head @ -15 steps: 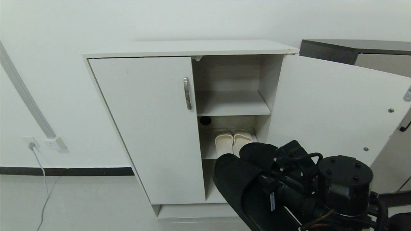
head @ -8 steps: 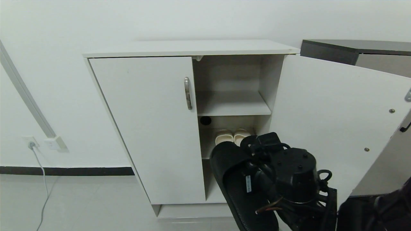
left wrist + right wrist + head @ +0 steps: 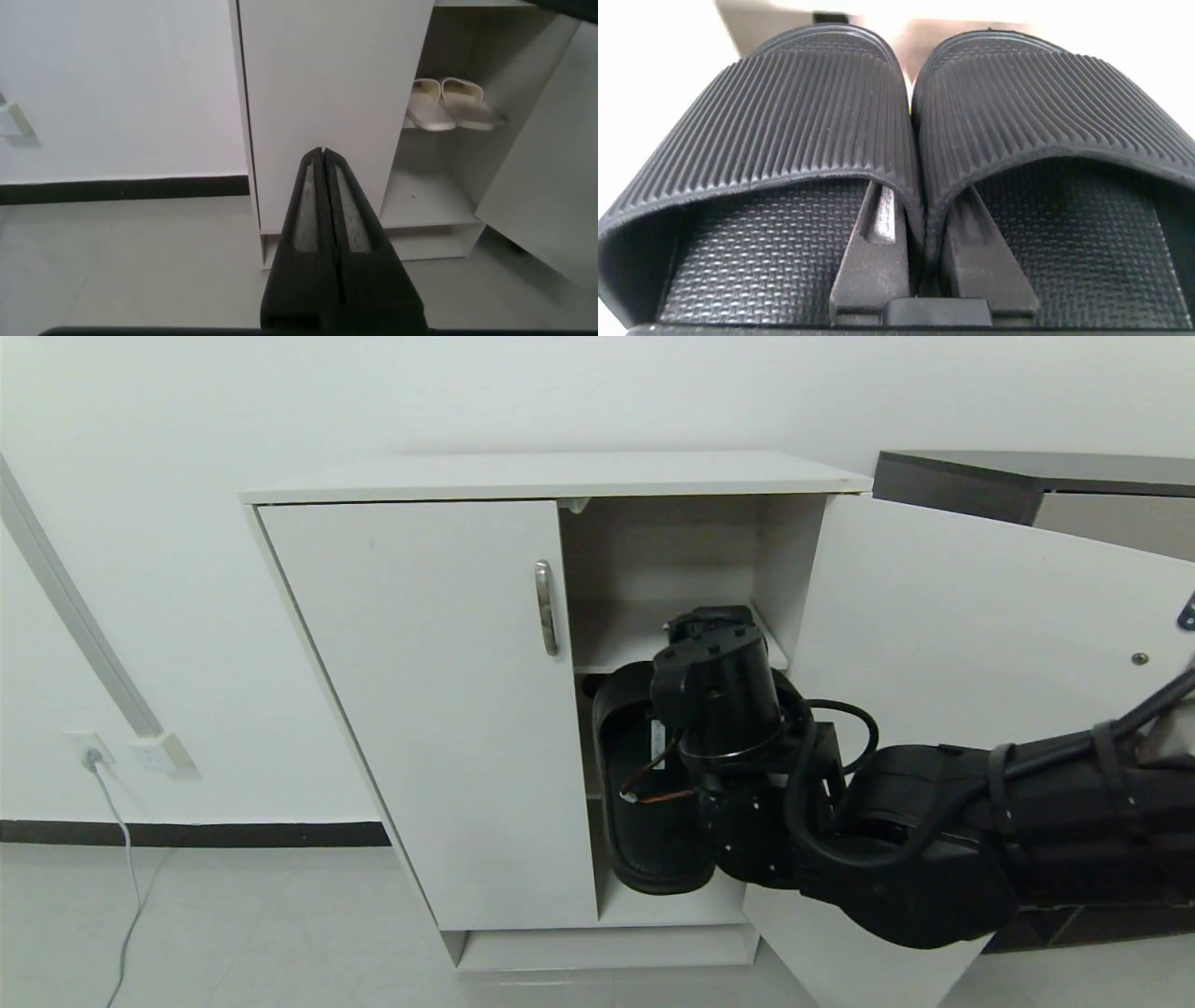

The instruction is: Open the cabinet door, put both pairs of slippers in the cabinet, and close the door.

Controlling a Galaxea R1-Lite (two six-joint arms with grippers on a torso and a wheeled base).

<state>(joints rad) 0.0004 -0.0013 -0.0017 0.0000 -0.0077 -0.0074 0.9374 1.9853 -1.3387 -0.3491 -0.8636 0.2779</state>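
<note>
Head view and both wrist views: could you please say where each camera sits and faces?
Head view: on the robot's head, looking forward and down at the cabinet; the right arm shows, holding black slippers at the open compartment.
Left wrist view: on the left wrist, facing the cabinet and floor; the shut left end effector shows, white slippers shelved beyond.
Right wrist view: on the right wrist, facing along the right end effector, shut on the black slippers.
Shared: head and left wrist views both show the cabinet.

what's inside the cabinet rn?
Beige slippers sit on the middle shelf. The right gripper holds the black slippers at the opening, blocking part of the interior from the head view. Anything behind the shut left door is hidden.
</note>
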